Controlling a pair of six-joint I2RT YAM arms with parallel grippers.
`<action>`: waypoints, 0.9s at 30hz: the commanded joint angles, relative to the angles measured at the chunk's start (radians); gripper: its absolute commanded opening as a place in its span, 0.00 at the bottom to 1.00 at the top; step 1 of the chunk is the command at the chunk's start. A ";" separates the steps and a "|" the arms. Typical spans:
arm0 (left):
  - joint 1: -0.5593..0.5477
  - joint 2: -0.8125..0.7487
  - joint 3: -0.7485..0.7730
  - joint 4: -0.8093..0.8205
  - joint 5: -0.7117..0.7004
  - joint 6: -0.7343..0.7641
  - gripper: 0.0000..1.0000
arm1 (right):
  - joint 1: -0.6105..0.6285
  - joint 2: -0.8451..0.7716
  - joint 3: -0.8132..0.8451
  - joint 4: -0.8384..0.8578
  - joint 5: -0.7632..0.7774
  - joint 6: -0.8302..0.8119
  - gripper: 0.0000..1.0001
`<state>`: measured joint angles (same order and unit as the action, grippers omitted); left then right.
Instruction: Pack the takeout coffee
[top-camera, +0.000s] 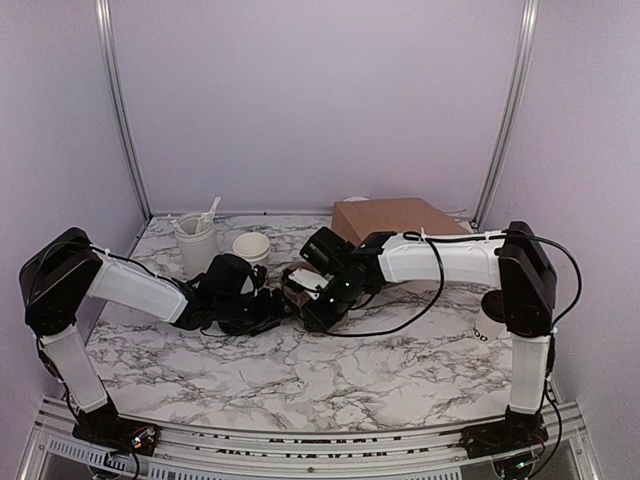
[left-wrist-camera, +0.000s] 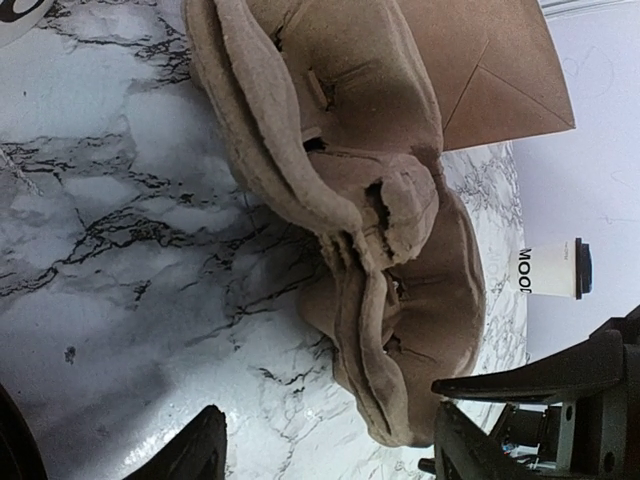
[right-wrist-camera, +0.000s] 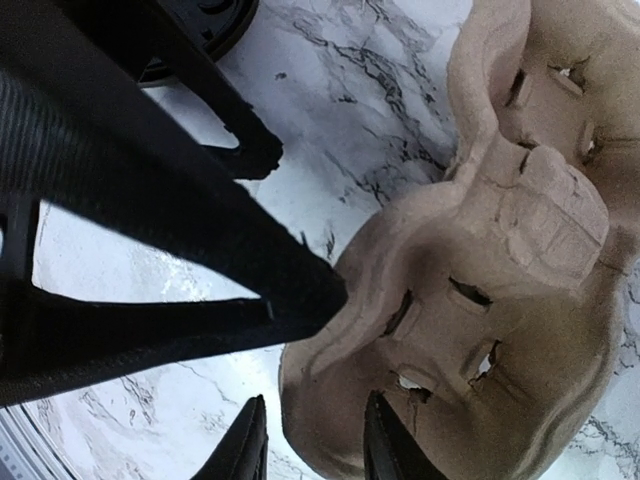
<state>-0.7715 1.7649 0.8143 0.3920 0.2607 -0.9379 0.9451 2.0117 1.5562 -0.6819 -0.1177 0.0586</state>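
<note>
Both hands meet over the brown cup carrier (left-wrist-camera: 380, 200) at the middle of the desk (top-camera: 330, 370). The left hand (left-wrist-camera: 330, 450) is released, fingers spread either side of the carrier's end. The right hand (right-wrist-camera: 310, 440) has its fingers slightly apart at the carrier's rim. The coffee cup (top-camera: 490, 322) stands near the right edge.

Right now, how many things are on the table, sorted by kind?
White cups: 3 (takeout coffee, tumbler with cutlery, short open cup)
Pulp cup carrier: 1
Brown paper bag: 1
Round black lid: 1
Total: 6
</note>
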 joint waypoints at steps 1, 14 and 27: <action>0.006 -0.035 -0.015 0.007 -0.012 -0.001 0.72 | 0.009 0.022 0.057 -0.011 0.015 -0.026 0.31; 0.011 -0.036 -0.021 0.007 -0.008 -0.001 0.71 | 0.010 0.048 0.067 -0.007 0.000 -0.019 0.24; 0.012 -0.036 -0.027 0.007 -0.002 0.001 0.72 | 0.001 0.033 0.071 0.008 -0.043 0.026 0.10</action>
<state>-0.7647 1.7569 0.8009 0.3920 0.2607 -0.9390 0.9455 2.0495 1.5913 -0.6888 -0.1268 0.0566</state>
